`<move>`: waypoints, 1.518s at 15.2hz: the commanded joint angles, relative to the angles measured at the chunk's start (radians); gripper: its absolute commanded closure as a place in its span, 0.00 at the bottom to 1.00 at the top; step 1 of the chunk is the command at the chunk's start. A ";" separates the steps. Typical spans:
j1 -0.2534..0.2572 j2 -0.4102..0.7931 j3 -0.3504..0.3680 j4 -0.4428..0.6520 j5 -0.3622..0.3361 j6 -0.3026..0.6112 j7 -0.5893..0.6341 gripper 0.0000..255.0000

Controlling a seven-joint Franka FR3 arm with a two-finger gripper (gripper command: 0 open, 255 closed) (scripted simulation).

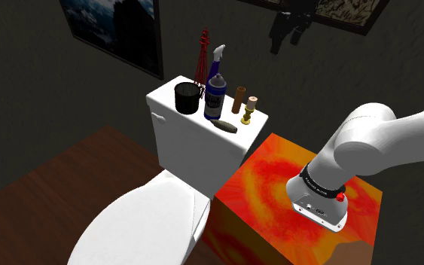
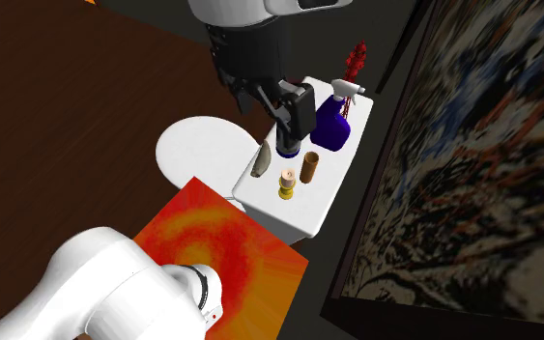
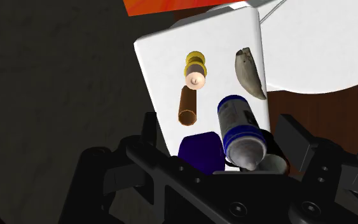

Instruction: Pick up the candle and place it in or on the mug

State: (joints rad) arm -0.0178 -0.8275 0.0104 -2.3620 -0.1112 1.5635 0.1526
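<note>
The gripper [image 3: 220,130] hangs over the toilet tank lid [image 1: 166,96] with its two black fingers spread wide and nothing between them but air, the blue spray bottle [image 1: 215,96] standing right under it. The candle [image 1: 250,110], a short pale stub on a small gold holder, stands towards the shoulder view's right end of the lid, the end nearest the orange-topped stand [image 1: 278,188], just beside a brown cylinder [image 1: 238,99] and near a dark oblong thing [image 1: 225,126] lying flat. It looks light and stiff, though the holder is likely smooth and easy to tip, so a hold across the candle's body, or the holder just below it, seems safest, with the fingers turned to miss the cylinder. The black mug [image 1: 187,98] stands upright at the lid's left end in that view, well apart from the candle, beyond the bottle; its inside is too dark to tell what, if anything, is in it
</note>
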 commanded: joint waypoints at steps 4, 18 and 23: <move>0.002 0.004 -0.023 -0.096 0.000 0.092 -0.014 0.00; 0.005 0.199 -0.129 -0.411 -0.005 0.568 -0.087 0.00; 0.003 0.242 -0.136 -0.454 -0.012 0.654 -0.086 0.00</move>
State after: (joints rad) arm -0.0143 -0.5931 -0.1239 -2.8041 -0.1212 2.1968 0.0665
